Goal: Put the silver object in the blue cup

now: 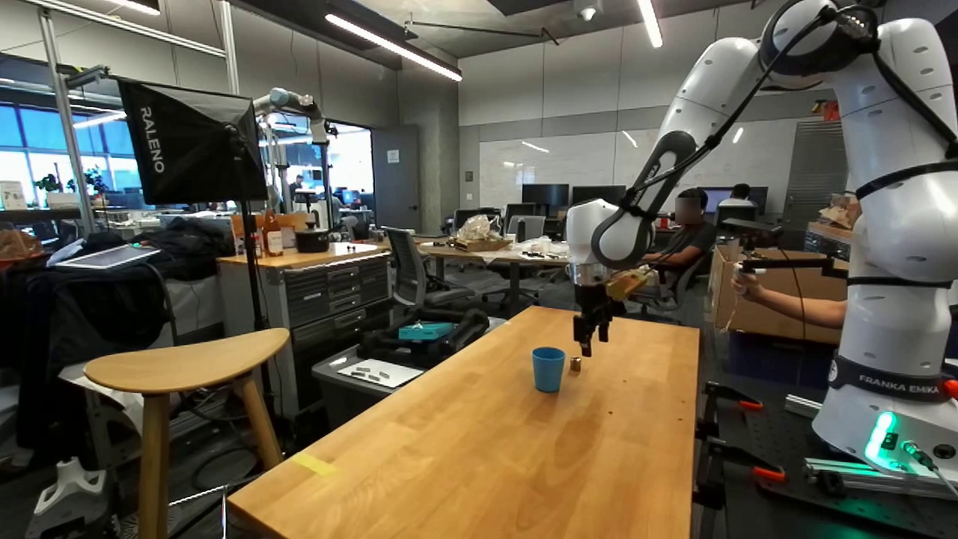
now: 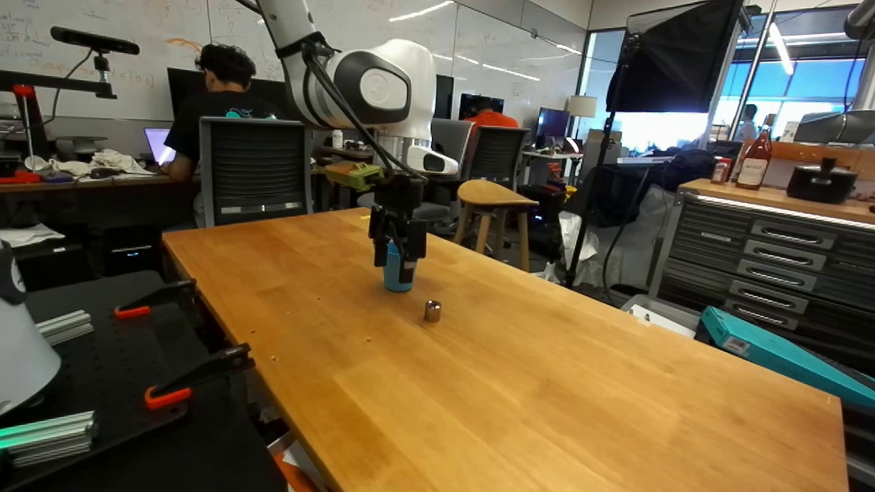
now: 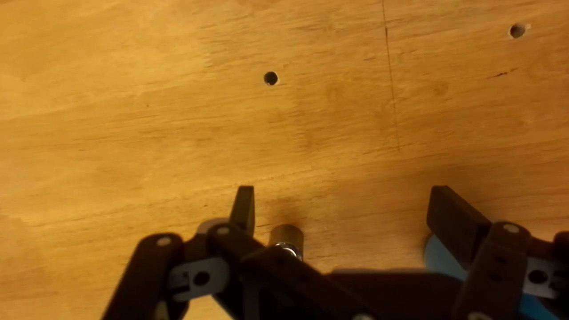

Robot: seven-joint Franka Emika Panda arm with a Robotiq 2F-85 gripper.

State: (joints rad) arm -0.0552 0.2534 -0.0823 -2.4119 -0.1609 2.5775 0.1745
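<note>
The silver object, a small shiny cylinder, stands on the wooden table in both exterior views (image 1: 575, 364) (image 2: 432, 311). In the wrist view the silver object (image 3: 285, 235) shows near the left finger, partly covered by the gripper's linkage. The blue cup (image 1: 548, 370) stands upright close beside it. In an exterior view the gripper's fingers partly hide the cup (image 2: 392, 277); in the wrist view only parts of the cup (image 3: 442, 260) show behind the right finger. My gripper (image 1: 591, 340) (image 2: 394, 268) (image 3: 342, 190) is open, empty and pointing down above the table, near both things.
The long wooden table (image 1: 486, 464) has small holes in its top. Black clamps with orange ends (image 2: 167, 398) grip the edge of the black plate on the robot's side. A wooden stool (image 1: 187, 363) and a grey bin (image 1: 337, 389) stand beside the table. A person's hand (image 1: 745, 284) shows behind the arm.
</note>
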